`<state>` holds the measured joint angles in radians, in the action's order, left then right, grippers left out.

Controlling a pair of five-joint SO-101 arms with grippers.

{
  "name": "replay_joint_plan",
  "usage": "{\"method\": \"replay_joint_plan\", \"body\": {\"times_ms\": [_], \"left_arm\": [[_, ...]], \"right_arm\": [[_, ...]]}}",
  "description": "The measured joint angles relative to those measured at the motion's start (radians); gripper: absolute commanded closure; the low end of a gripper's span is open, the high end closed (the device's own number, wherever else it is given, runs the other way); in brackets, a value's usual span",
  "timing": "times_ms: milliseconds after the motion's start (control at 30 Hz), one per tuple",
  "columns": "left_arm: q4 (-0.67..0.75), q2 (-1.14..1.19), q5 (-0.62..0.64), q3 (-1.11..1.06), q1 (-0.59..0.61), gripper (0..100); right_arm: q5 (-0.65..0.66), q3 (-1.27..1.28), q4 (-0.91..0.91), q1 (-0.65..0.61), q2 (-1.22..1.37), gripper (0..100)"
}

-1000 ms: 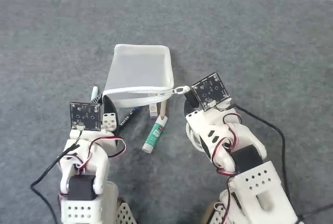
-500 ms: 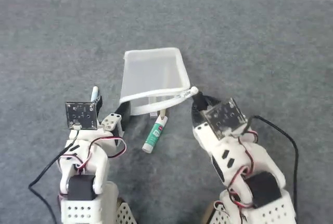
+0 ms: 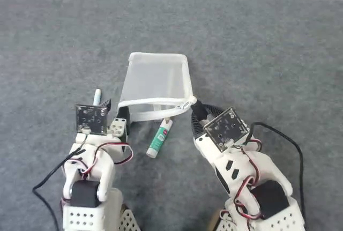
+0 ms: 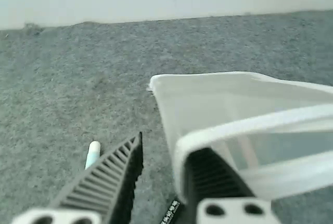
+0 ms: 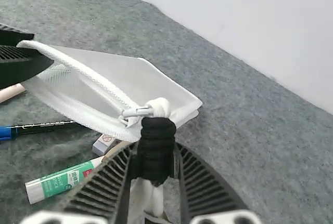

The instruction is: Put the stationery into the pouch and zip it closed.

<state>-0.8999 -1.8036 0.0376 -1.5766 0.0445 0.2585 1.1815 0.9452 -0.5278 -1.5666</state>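
- Table [image 3: 268,43]: one grey, carpet-like surface carrying all items.
- Pouch [image 3: 156,81]: one, of translucent white mesh. It lies near table centre with its mouth toward the arms, and the mouth is part open.
- Left end effector [image 3: 115,111]: open. The left wrist view shows one jaw inside the pouch rim [image 4: 179,148] and the other outside it, apart from the rim. It stands at the pouch's 7 o'clock corner.
- Right end effector [image 5: 154,154]: closed, clamping the black zip pull [image 5: 156,135] at the pouch's 4 o'clock corner. A white bead sits on top of the pull, at the metal slider.
- Glue stick [image 3: 159,137]: one, white with a green label. It lies on the table at 6 o'clock from the pouch, outside it, between the two arms.
- Pens: two. One has a pale blue cap [image 3: 97,96] and lies at 8 o'clock from the pouch. One is dark with a blue end [image 5: 44,127] and lies just beside the pouch mouth.
- Small white block [image 5: 104,142]: one, on the table at the pouch mouth near the glue stick.
- Beige stick [image 3: 168,117]: one, at the pouch mouth — whether inside or beneath cannot be told.
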Motion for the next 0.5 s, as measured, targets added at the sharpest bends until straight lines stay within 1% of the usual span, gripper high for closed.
{"method": "replay_joint_plan", "body": {"times_ms": [167, 367, 500], "left_arm": [[-0.009, 0.000, -0.031, 0.002, -0.011, 99], [-0.106, 0.000, -0.035, 0.051, -0.011, 99], [-0.157, 0.000, -0.035, 0.080, -0.008, 99]], "right_arm": [[0.000, 0.000, 0.000, 0.000, 0.000, 98.6], [0.000, 0.000, 0.018, 0.000, 0.000, 82.7], [-0.002, 0.000, 0.025, 0.005, -0.002, 82.0]]}}
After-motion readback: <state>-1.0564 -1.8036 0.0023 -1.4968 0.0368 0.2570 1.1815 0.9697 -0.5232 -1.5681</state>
